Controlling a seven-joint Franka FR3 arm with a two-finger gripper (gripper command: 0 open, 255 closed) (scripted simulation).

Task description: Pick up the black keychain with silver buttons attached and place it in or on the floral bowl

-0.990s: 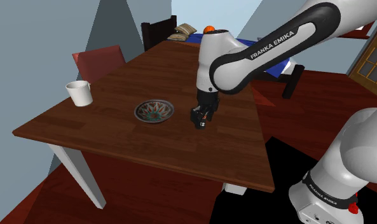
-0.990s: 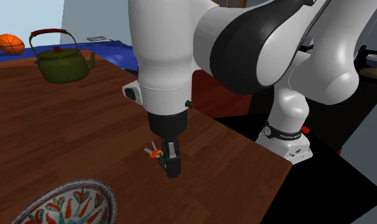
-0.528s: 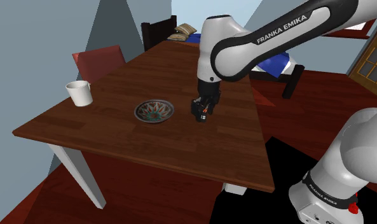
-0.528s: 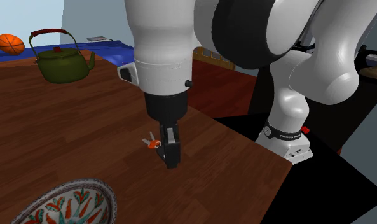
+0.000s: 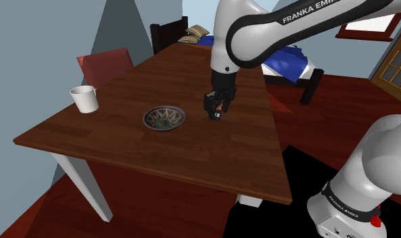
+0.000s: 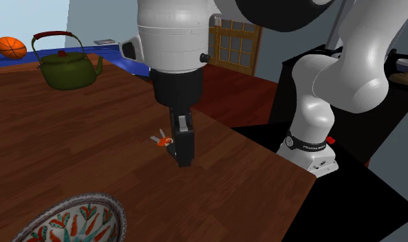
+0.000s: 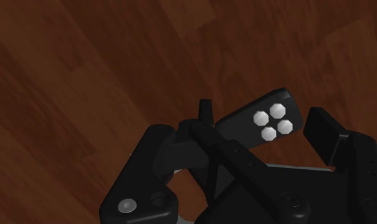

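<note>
Black two-finger hand (image 6: pixel 183 155) clamped on black keychain fob with four silver buttons (image 7: pixel 272 120); the fob sits slanted between the fingers. Small orange and silver bits (image 6: pixel 162 140) stick out beside the hand. Hand and fob hang over the brown wooden tabletop (image 5: pixel 192 155), near the round floral-patterned bowl (image 5: pixel 163 117), to its right in the shoulder view and not touching it. White mug (image 5: pixel 84 99) is well apart near the tabletop's corner.
</note>
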